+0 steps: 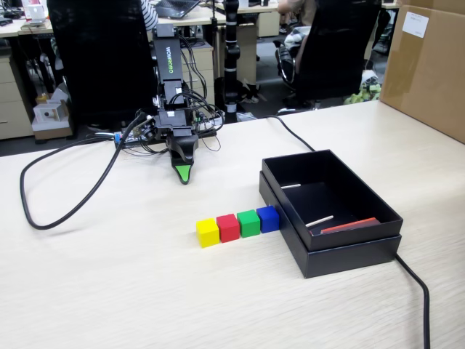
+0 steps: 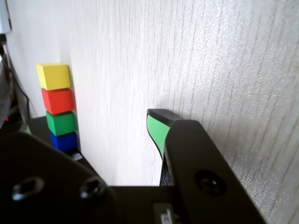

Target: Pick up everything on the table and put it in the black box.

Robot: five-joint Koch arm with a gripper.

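Four cubes in a touching row on the table [image 1: 109, 291]: yellow cube [image 1: 207, 232], red cube [image 1: 228, 227], green cube [image 1: 248, 222], blue cube [image 1: 268, 218] just beside the black box [image 1: 330, 256]. Likely light, rigid, smooth-faced; best pinched across free opposite faces, yellow end first. Gripper [image 1: 185, 174] well apart, empty; jaw opening not discernible.

An office: behind the gripper [image 1: 184, 174] stand black swivel chairs [image 1: 98, 58], desks with drawer units [image 1: 14, 94], and a seated person [image 1: 149, 13].
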